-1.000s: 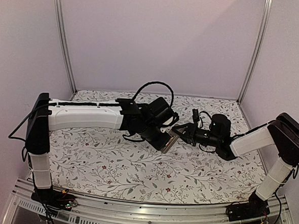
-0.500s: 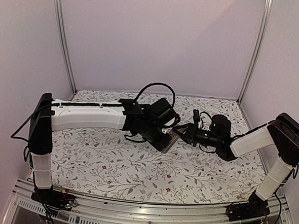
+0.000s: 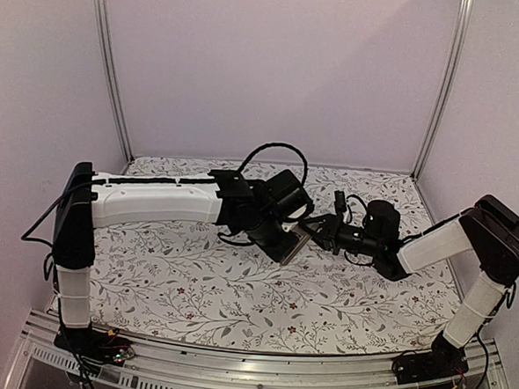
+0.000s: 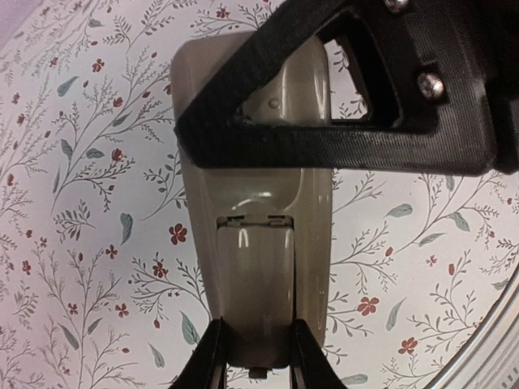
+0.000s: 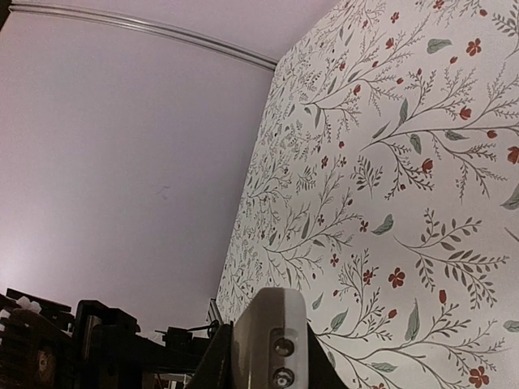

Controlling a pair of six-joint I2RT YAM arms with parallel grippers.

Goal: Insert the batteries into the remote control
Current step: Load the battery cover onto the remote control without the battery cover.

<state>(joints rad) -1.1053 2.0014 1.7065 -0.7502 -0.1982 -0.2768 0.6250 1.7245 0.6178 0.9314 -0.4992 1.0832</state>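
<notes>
The remote control (image 4: 251, 190) hangs above the table between both grippers, its grey-tan back toward the left wrist camera. My left gripper (image 4: 256, 356) is shut on the battery cover (image 4: 255, 284), which sits over the compartment and sticks out a little past the remote's end. One black finger of my right gripper (image 4: 324, 146) crosses the remote's other end. In the right wrist view my right gripper (image 5: 266, 361) is shut on the remote (image 5: 268, 332), seen edge-on. In the top view the remote (image 3: 293, 247) shows where the left gripper (image 3: 285, 242) and right gripper (image 3: 310, 228) meet. The batteries are out of view.
A flower-patterned cloth (image 3: 236, 290) covers the table. Plain lilac walls (image 3: 276, 63) with metal corner posts (image 3: 108, 71) close it in on three sides. A metal rail (image 3: 257, 379) runs along the near edge by the arm bases.
The left arm has shifted slightly to the right and the right arm has eased toward it, with the remote still held between them. Both grips look the same.
</notes>
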